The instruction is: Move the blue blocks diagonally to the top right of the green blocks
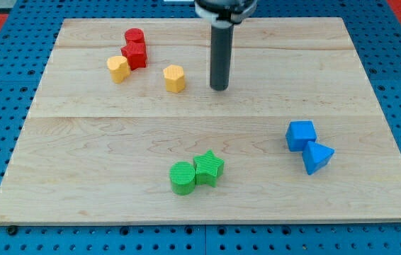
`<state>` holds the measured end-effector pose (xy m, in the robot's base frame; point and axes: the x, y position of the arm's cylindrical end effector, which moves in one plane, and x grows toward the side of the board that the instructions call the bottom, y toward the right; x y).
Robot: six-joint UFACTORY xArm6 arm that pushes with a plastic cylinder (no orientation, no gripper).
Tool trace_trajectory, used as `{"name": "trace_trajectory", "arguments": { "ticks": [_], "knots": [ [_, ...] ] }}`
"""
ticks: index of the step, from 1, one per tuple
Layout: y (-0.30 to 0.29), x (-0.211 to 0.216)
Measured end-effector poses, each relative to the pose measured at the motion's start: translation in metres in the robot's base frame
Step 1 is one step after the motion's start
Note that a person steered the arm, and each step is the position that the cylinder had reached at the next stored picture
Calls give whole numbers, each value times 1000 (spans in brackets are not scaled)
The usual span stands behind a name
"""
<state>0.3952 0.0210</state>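
Note:
A blue cube (300, 134) and a blue triangular block (318, 157) touch each other at the view's right, below the middle. A green cylinder (182, 177) and a green star block (209, 168) touch each other at the bottom centre, well left of the blue blocks. My tip (219, 88) rests on the board in the upper middle, far above the green blocks and up and to the left of the blue blocks, touching no block.
Two red blocks (134, 48) stand together at the top left. A yellow block (118, 69) sits beside them and another yellow block (174, 78) lies just left of my tip. The wooden board (370, 85) lies on a blue pegboard.

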Motion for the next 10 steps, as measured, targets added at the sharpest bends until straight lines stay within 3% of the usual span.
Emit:
{"name": "trace_trajectory", "arguments": {
  "ticks": [1,2,3,4,9,10],
  "knots": [
    [-64,-9],
    [-77,-55],
    [-71,-71],
    [19,-70],
    [72,-68],
    [131,-33]
  ]
}}
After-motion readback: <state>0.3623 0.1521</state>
